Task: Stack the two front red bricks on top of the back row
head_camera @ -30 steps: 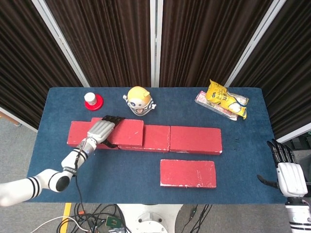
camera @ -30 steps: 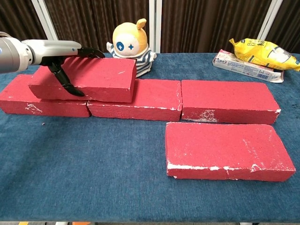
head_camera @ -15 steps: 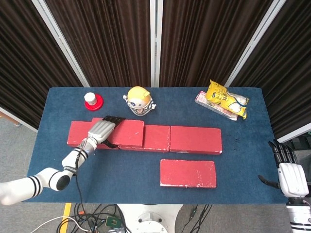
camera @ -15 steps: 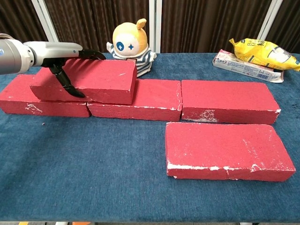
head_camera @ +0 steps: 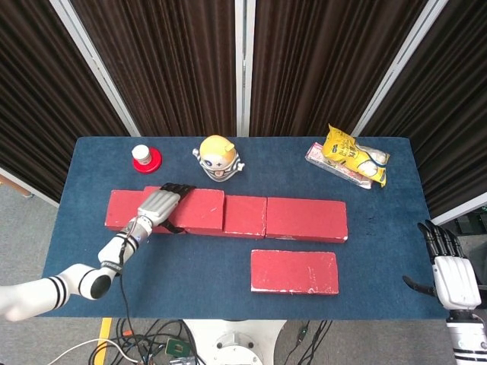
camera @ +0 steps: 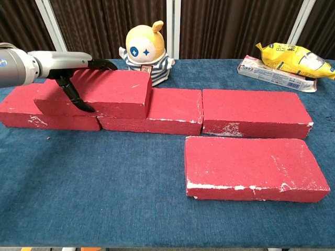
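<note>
Three red bricks form the back row across the blue table. A fourth red brick lies on top of that row, over the seam between its left and middle bricks. My left hand grips this upper brick at its left end, fingers over the top and thumb down the front face. One more red brick lies flat in front of the row, at the right. My right hand hangs open off the table's right edge, holding nothing.
A yellow-headed striped toy stands behind the row. A red-and-white cup sits at the back left. A yellow snack bag on a flat packet lies at the back right. Dark curtains close off the back.
The brick in my left hand has sunk slightly lower onto the back row. My right hand stayed nearly still.
</note>
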You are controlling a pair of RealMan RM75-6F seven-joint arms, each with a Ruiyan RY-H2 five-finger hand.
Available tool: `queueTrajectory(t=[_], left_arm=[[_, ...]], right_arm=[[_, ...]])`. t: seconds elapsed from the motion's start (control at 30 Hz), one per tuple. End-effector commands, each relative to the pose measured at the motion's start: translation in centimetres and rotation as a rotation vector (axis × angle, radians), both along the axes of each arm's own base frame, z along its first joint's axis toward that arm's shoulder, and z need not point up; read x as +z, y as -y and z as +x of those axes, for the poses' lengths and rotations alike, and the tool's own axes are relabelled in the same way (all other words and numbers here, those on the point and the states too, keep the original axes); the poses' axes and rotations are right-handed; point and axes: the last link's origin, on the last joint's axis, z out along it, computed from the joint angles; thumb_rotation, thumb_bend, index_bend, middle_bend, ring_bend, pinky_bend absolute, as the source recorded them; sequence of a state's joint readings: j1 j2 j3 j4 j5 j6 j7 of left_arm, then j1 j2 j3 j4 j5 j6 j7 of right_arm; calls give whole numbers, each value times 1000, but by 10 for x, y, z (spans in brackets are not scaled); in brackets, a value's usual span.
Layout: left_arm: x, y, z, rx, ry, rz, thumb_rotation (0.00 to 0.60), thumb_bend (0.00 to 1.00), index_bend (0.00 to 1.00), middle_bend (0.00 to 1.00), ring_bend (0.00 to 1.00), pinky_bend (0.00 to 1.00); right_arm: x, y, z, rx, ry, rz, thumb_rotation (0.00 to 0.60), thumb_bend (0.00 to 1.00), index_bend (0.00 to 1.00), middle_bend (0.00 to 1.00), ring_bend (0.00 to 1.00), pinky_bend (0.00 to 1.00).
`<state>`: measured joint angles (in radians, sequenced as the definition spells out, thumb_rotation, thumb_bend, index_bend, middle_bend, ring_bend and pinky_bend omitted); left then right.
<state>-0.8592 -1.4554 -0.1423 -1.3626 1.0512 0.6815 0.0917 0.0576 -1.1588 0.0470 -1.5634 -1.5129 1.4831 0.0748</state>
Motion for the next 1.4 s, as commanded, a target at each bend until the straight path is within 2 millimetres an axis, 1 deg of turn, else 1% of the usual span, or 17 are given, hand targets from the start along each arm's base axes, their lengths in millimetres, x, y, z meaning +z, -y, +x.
queueTrajectory(t=[0.03,0.23,0.37,0.5,0.6,0.7,1.4], left_arm=[[-1,1,-1,3,3,-5,600,227,0,105,127,97],[-2,1,-2,10,7,-10,600,221,0,103,116,97],[-2,0,-2,9,6,-10,600,203,0,85,48,88],[-2,0,-1,5,8,-12,600,187,0,22,2,50],[-2,0,0,3,12,-11,600,178,0,0,0,20],[-2,0,0,4,16,-12,600,174,0,0,0,1],[0,1,3,9,24,-30,600,161,0,0,0,0]], right_arm=[[-1,0,-1,-4,0,4,600,0,0,0,0,0],[-3,1,-2,-9,1,11,600,0,0,0,0,0],[-2,1,-2,-9,2,6,600,0,0,0,0,0],[-1,1,-3,-12,2,6,600,0,0,0,0,0],[-1,1,-3,-13,4,6,600,0,0,0,0,0],[-2,1,-3,-13,4,7,600,0,0,0,0,0],[0,1,-6,-19,3,-2,600,0,0,0,0,0]])
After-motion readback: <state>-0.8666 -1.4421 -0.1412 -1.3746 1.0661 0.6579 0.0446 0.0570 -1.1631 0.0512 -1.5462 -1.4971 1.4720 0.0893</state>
